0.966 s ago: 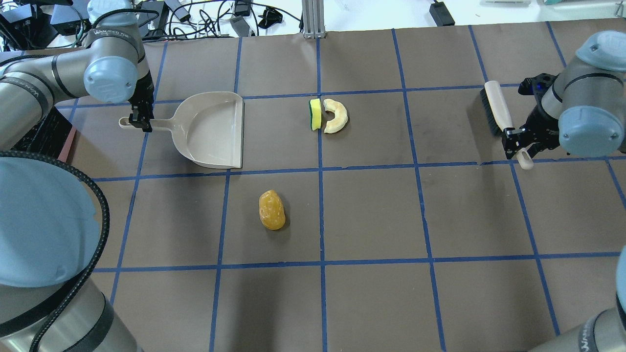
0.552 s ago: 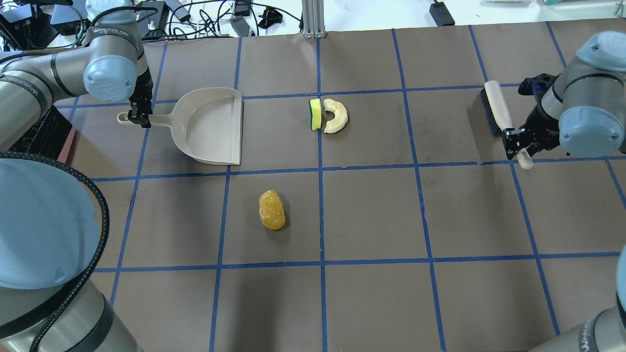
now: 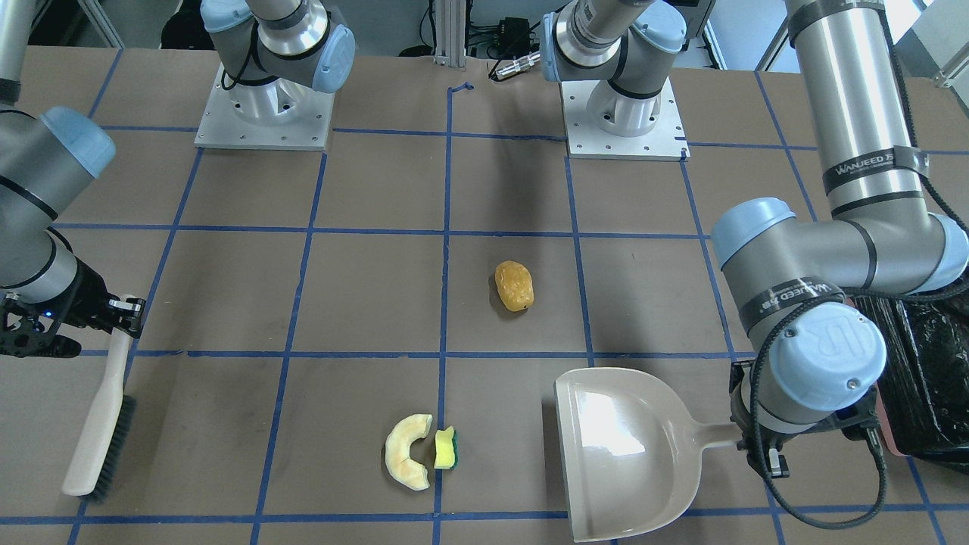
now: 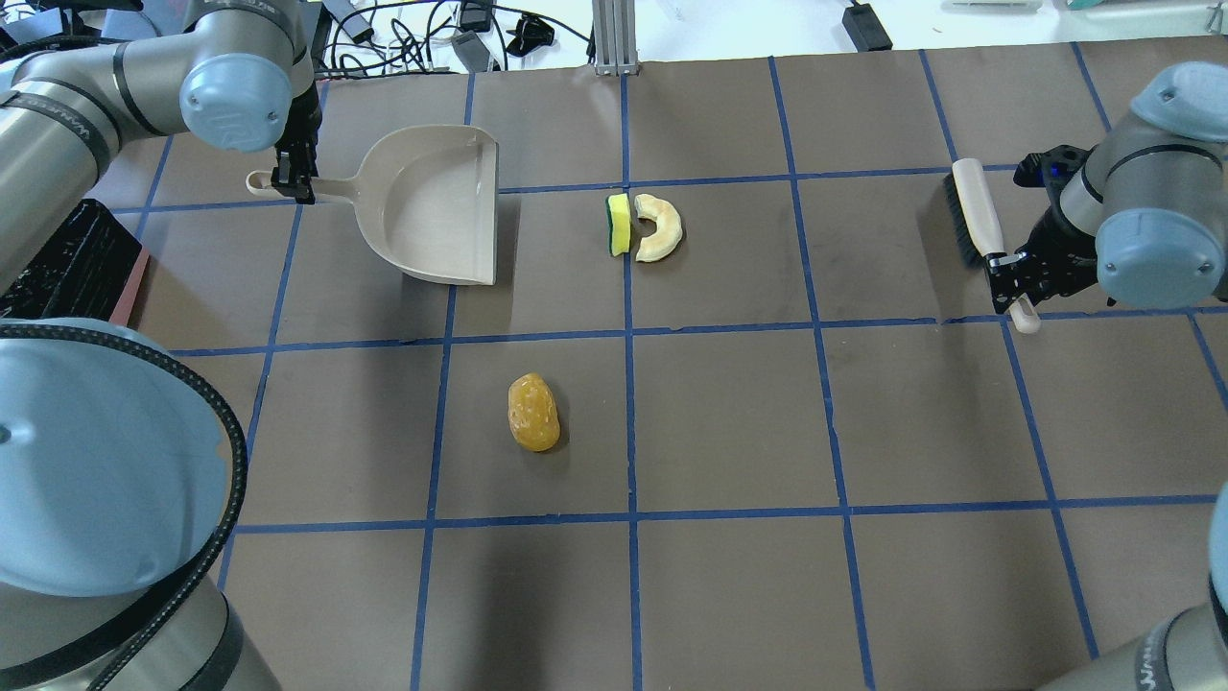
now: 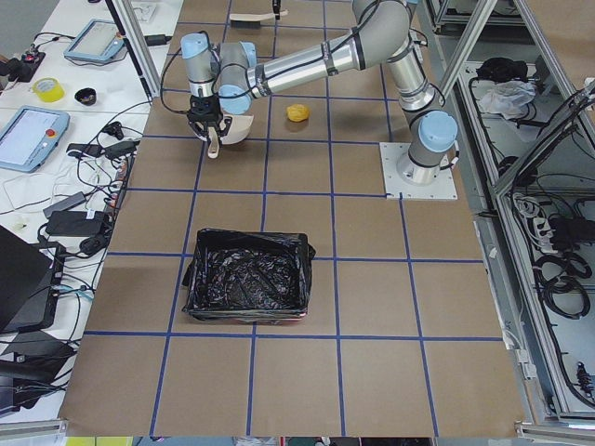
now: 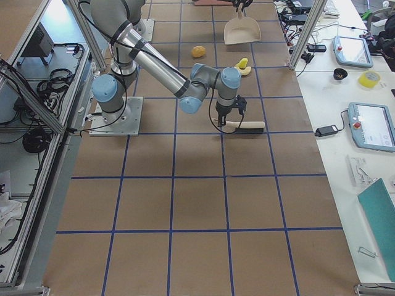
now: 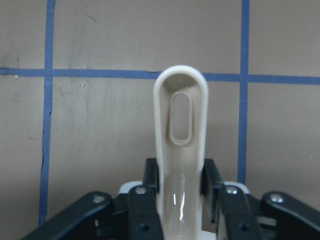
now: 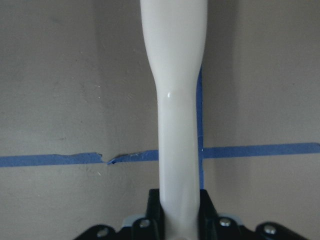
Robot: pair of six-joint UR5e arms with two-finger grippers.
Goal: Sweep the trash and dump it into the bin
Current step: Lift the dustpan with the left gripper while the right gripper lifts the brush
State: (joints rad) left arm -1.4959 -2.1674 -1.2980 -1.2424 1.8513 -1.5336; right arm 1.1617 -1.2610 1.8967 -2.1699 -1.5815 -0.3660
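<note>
Bin [image 5: 247,312]: pink rectangular container lined with crinkly black plastic bag. It stands on the brown table [image 4: 863,432] with its blue tape grid, at the robot's left end. It is well apart from all three trash pieces, and the mouth is open upward.

Dustpan [image 4: 432,206]: beige, flat, with a long handle ending in a slotted loop.
- The open lip faces the middle of the table, towards the sponge chunk and crescent, with bare table between.
- The pan is empty.
- Whether its underside touches the table cannot be told.

Left gripper [image 7: 180,175]: fingers [image 7: 151,175] are pressed against both sides of the dustpan handle, pinching it a little inboard of the loop.

Brush [image 4: 974,216]: cream handle with a dark bristle strip along one edge. It lies at the robot's right side of the table, well apart from the trash.

Right gripper [image 8: 180,200]: clamped on the narrow part of the brush handle, close to its free end, with a finger on either side.

Trash, three pieces, all on the table, none in the dustpan or bin:
1. Yellow-orange lumpy oval [image 4: 533,413]. It lies alone inside a grid square nearer the robot, apart from the other two.
2. Pale cream crescent [image 4: 660,227]. It lies flat, farther from the robot, with its hollow side turned towards the sponge.
3. Yellow-and-green sponge chunk [image 4: 619,225].
   - It stands on edge just beside the crescent, by a blue tape line.
   - The green face is turned towards the dustpan.
</note>
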